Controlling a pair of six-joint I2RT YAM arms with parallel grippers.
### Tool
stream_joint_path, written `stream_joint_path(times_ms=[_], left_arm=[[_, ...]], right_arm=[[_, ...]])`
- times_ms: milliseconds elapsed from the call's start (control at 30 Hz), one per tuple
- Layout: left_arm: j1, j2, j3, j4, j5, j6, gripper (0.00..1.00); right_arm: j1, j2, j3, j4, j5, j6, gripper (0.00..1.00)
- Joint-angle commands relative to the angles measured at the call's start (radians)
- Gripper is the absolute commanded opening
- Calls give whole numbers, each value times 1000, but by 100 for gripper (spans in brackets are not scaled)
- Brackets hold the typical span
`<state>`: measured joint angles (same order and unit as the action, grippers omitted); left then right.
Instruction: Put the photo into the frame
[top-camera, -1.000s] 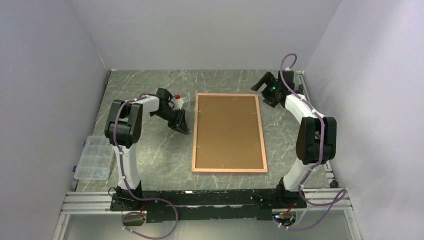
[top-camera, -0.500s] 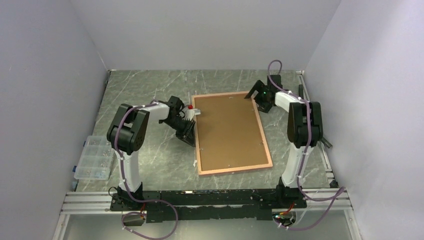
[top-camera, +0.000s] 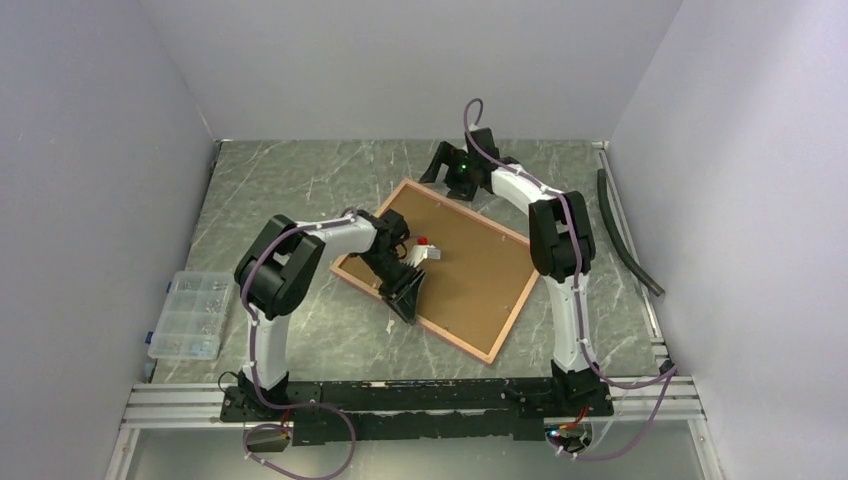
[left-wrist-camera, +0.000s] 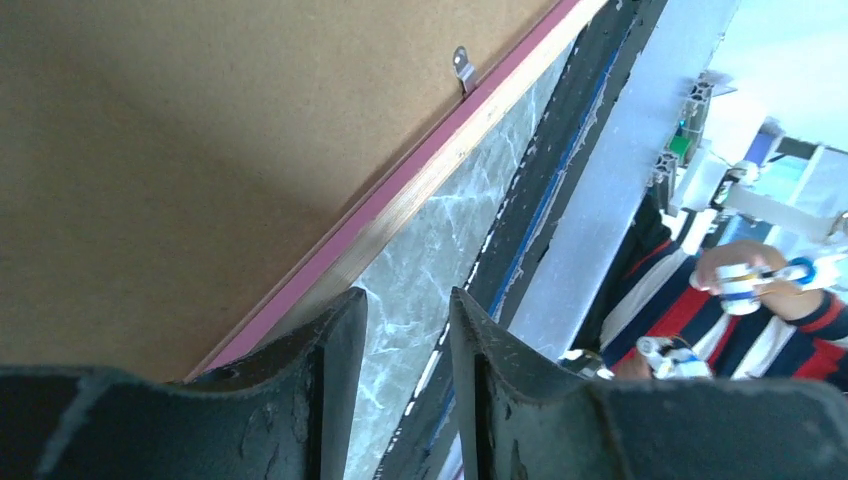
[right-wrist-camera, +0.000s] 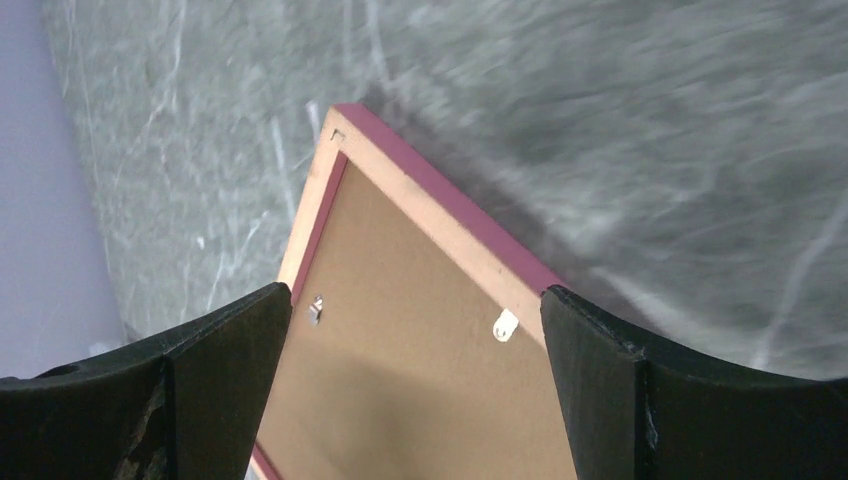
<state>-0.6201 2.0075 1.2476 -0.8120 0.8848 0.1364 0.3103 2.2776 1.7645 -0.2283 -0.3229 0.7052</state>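
Note:
The frame (top-camera: 513, 300) lies face down and skewed on the marble table, with its pink rim showing around the brown backing board (top-camera: 470, 270). The photo is hidden. My left gripper (top-camera: 408, 305) sits at the frame's near left edge, its jaws a narrow gap apart and empty. In the left wrist view the pink rim (left-wrist-camera: 400, 190) runs just left of the left gripper (left-wrist-camera: 408, 300). My right gripper (top-camera: 437, 170) hovers wide open and empty over the frame's far corner. The right wrist view shows that corner (right-wrist-camera: 440, 215) between the fingers of the right gripper (right-wrist-camera: 415, 292).
A clear plastic organiser box (top-camera: 187, 315) stands at the table's left edge. A black hose (top-camera: 625, 230) lies along the right side. A metal rail (top-camera: 420, 395) runs along the near edge. Small metal clips (right-wrist-camera: 506, 322) hold the backing board. A person in stripes (left-wrist-camera: 720, 290) is beyond the table.
The frame has turned counterclockwise from straight to strongly skewed. My left gripper moved right and nearer along its edge. My right gripper swung left to the far corner.

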Motion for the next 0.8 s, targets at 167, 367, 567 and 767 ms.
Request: stream_joint_path(times_ms=[167,367,567,767], left_arm=[[209,-140,222,-284,18,261,47],[461,-64,435,-210,-89,151,47],[568,104,542,-67,-89,-2,46],[567,175,504,-12,-56,-41,46]], right_arm=[[-94,-326,-85,-222,79,-50,100],[-84,-602,-426,-238,141,-19,100],[-82,-915,-851,-209,123,76,100],[-88,-1116,-1051,-300,121,89,100]])
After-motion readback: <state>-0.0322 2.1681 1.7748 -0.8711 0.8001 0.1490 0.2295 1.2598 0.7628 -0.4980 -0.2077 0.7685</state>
